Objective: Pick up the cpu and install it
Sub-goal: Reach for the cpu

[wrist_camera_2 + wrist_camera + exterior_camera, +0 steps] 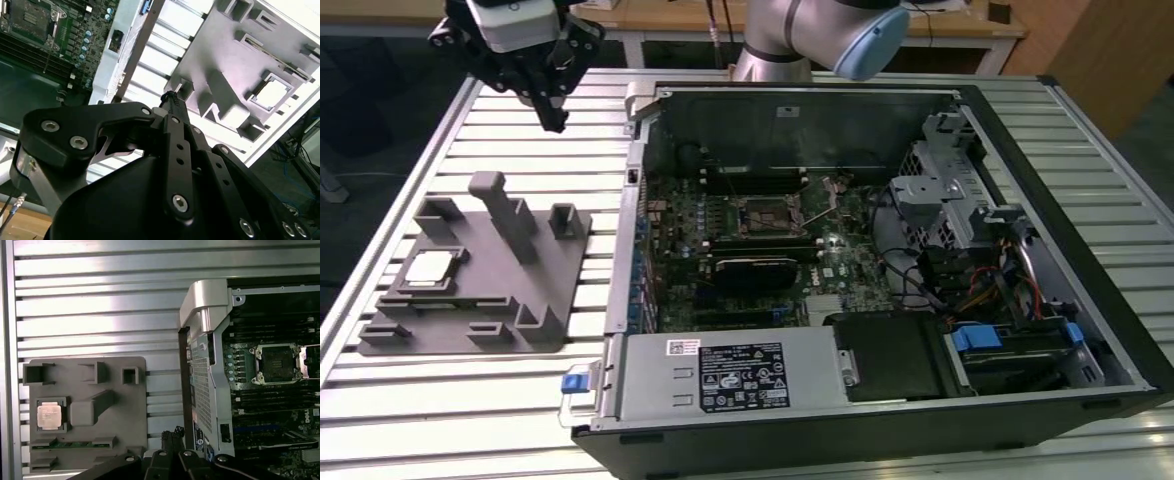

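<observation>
1. Exterior view: end effector (556, 122) hanging in the air over the slatted metal worktop (507, 165), beyond the back edge of the grey holder block (480, 300) and well apart from it.
2. Closed right down to one narrow tip, with fingertips (174, 107) pressed together, pointing downward.
3. Gripping nothing and touching nothing.
4. In a square recess of the holder block, near its edge toward the exterior view's left: the cpu (431, 268), lying flat with its silvery top plate up.
5. Same cpu (49, 416) in the first wrist view, seated in that recess just beside a raised post of the holder block (120, 415); in the second wrist view, a bright square (272, 94) on the same block.
6. Just beside the holder block, to the exterior view's right: an open computer case (636, 130) lying on its side, with the motherboard exposed.
7. Inside that case, well apart from the holder block: the black-framed socket (765, 212) near the middle of the board.
</observation>
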Available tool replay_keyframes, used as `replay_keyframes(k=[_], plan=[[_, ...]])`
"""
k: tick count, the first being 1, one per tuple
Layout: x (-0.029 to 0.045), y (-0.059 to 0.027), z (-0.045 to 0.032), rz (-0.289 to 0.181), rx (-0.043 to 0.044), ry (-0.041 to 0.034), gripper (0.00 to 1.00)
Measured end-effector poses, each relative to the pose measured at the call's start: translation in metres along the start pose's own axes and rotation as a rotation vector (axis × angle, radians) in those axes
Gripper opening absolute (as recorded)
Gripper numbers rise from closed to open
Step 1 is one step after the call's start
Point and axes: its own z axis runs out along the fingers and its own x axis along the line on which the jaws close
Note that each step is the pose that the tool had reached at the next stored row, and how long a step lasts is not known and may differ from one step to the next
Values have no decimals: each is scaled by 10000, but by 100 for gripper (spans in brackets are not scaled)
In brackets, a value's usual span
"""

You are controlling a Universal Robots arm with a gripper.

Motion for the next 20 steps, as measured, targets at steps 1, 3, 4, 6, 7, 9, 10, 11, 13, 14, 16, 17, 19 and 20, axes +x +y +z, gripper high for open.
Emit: replay_keyframes(k=[1,3,4,6,7,9,10,11,13,14,16,17,19,20], plan=[[21,-2,0,0,0,-1,11],[63,-5,-1,0,-1,-2,11],[83,-6,-2,-1,0,-2,11],[123,-9,-3,-1,0,-2,11],[144,-11,-4,-1,0,-2,11],[186,-14,-5,-1,0,-3,11],[207,-16,-5,0,0,-3,11],[228,-17,-6,0,-1,-4,11],[268,-20,-7,-1,-1,-4,11],[289,-22,-7,0,-1,-5,11],[325,-24,-9,-1,0,-4,11],[341,-26,-10,-1,0,-4,11],[374,-28,-10,-1,-1,-5,11],[391,-30,-10,-1,-1,-5,11]])
